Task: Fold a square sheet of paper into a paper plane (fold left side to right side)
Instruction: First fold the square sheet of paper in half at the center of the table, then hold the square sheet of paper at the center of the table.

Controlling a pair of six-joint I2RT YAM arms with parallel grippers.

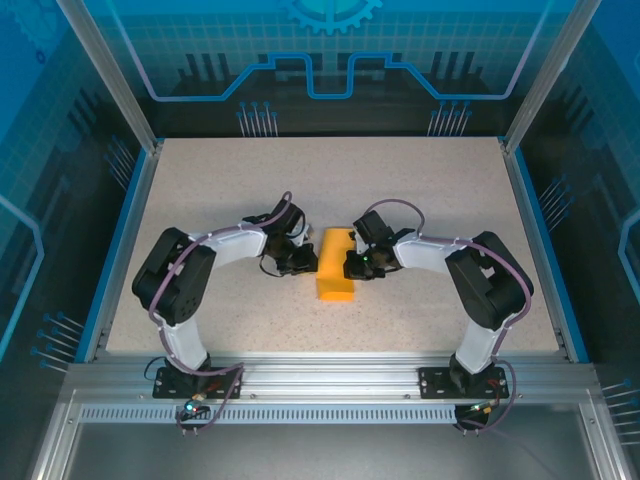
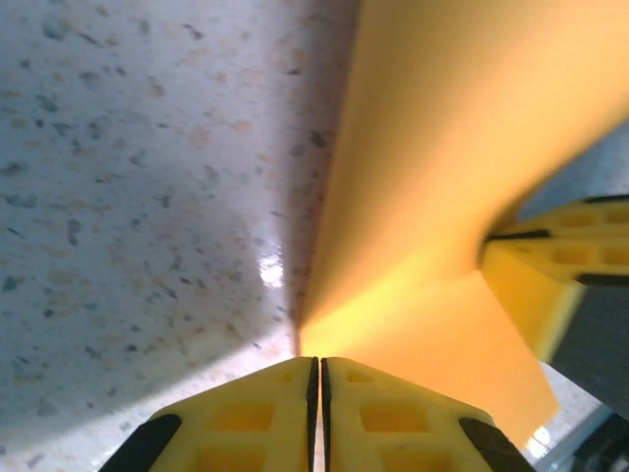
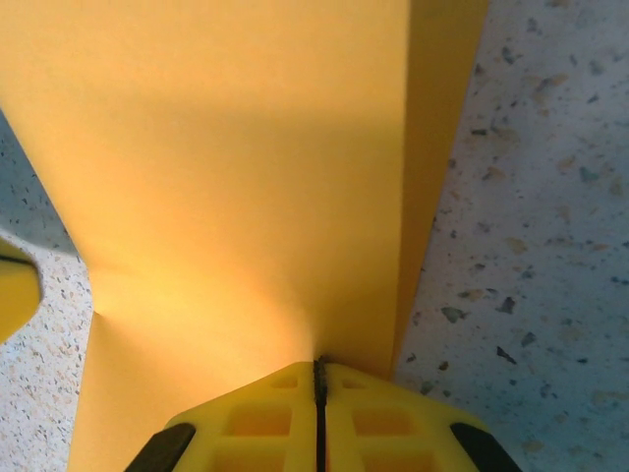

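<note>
Looking down from the top external view, the square sheet of paper (image 1: 337,262) lies on the desk (image 1: 420,190) as a narrow orange strip, apparently doubled over and standing a little proud of the surface. The left hand (image 1: 300,262) touches its left side and the right hand (image 1: 355,265) its right side, so the sheet sits between them.

In the left wrist view, the left hand (image 2: 319,366) has its jaws slightly open with a narrow slit between them. The sheet (image 2: 462,128) rises steeply from the desk (image 2: 147,177) just beyond the tips, and its lower edge meets them. Whether any paper is nipped in the slit I cannot tell. On the sheet's far side a yellow finger (image 2: 550,270) of the right hand rests against the paper.

In the right wrist view, the right hand (image 3: 319,369) is pressed together. The upper layer of the sheet (image 3: 226,147) runs straight into its slit, so it seems to pinch that layer. A second layer shows beside it, next to the speckled desk (image 3: 550,197).

The paper looks thin, light and limp. It will likely bow or slide on the smooth desk, and a stray pinch would leave a crease. I would take it at an edge or corner, one layer only, and pin the other side down. The task involves no container, only one layer of paper lying over another.
</note>
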